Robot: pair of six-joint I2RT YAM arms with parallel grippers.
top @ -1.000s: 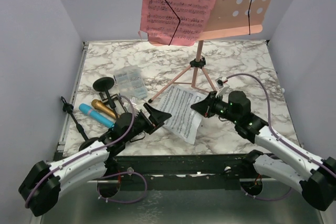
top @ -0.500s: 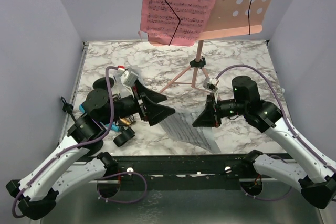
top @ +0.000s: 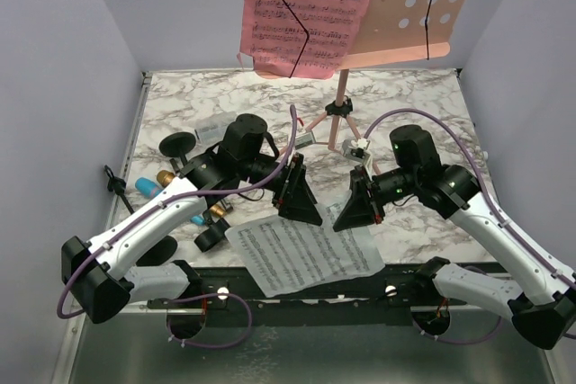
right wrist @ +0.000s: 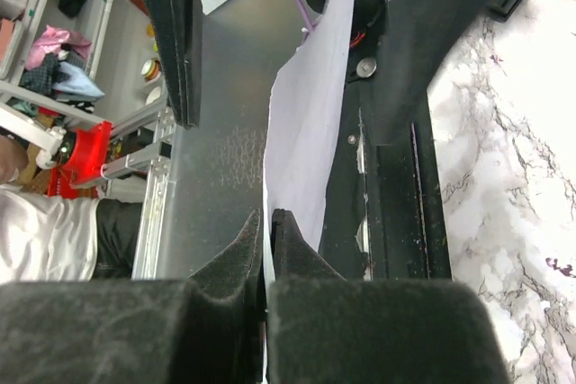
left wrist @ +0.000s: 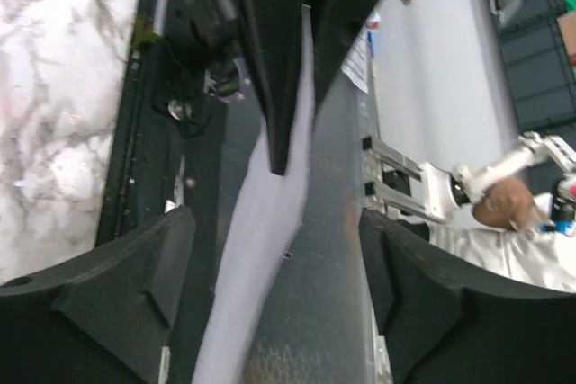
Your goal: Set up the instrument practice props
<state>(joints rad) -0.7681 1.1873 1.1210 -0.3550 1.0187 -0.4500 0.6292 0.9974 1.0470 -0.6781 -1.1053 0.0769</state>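
One stave-printed page [top: 306,256], right claw [right wrist: 266,219] — clamped

A marble table [top: 180,101] carries a pink tripod [top: 335,132], clear box [top: 209,129], mic mount [top: 177,143], gold microphone [top: 165,175] and blue microphone [top: 144,187].

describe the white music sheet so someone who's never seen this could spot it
Find the pink music rack at the back of the marble table, then come straight forward to the near edge. The white sheet-music page is there, pinched by the right hand. It is the only white sheet: the pink page sits up on the rack.
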